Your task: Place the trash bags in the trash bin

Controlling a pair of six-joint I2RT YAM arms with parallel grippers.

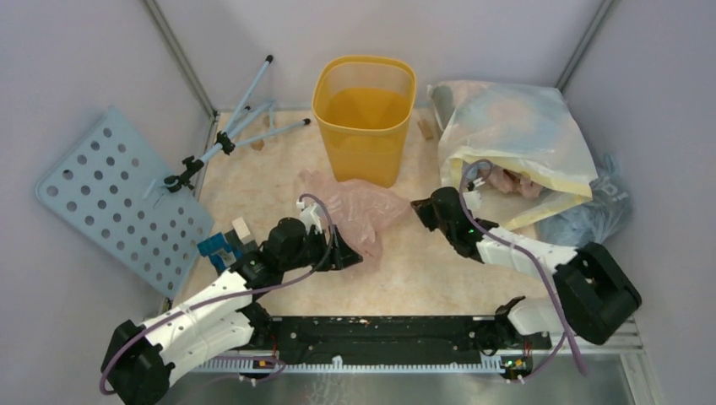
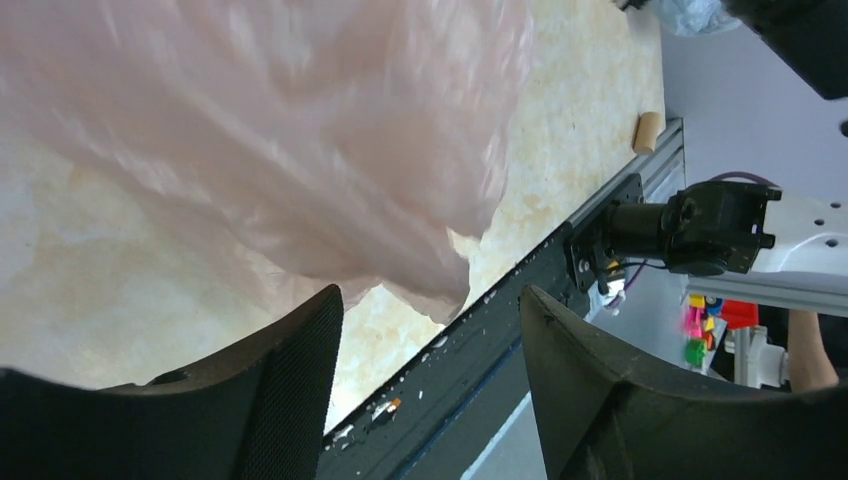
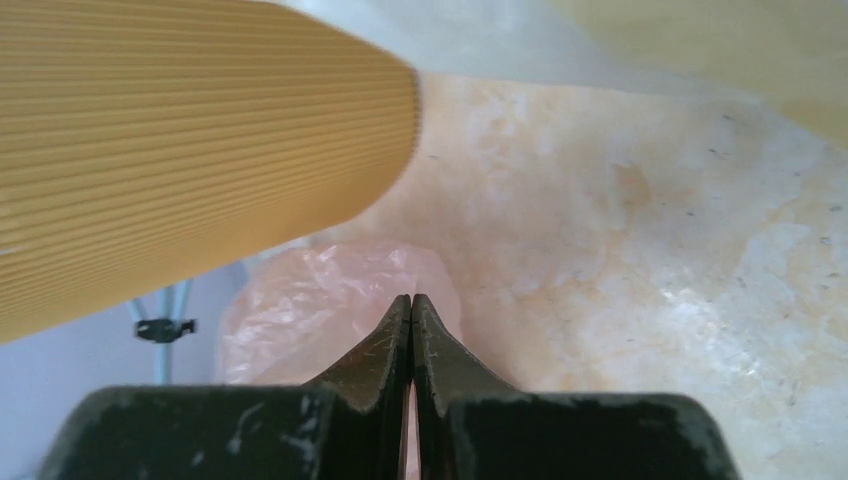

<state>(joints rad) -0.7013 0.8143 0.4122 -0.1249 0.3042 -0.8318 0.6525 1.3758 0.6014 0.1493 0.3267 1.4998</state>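
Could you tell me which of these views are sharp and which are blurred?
Top external: sharp, evenly lit, soft shadows. Left wrist: bag smeared, fingers dark. Right wrist: bin looms soft-edged, bag beyond hazy.

The bin (image 1: 364,118) stands at upper centre of the top view, at the far edge of the table (image 1: 422,270); the bag (image 1: 359,211) lies on the table just before the bin, at frame centre; the left gripper (image 1: 348,253) sits at the bag's lower edge, the right gripper (image 1: 420,208) at its right tip; the sack (image 1: 507,126) lies right of the bin, in the upper right; a second bag (image 1: 595,211) lies below and right of the sack, touching it; a stand (image 1: 232,135) lies left of the bin; a board (image 1: 118,198) sits at centre left, beyond the table's left edge; a rail (image 1: 380,336) runs along the bottom, between the arm bases.
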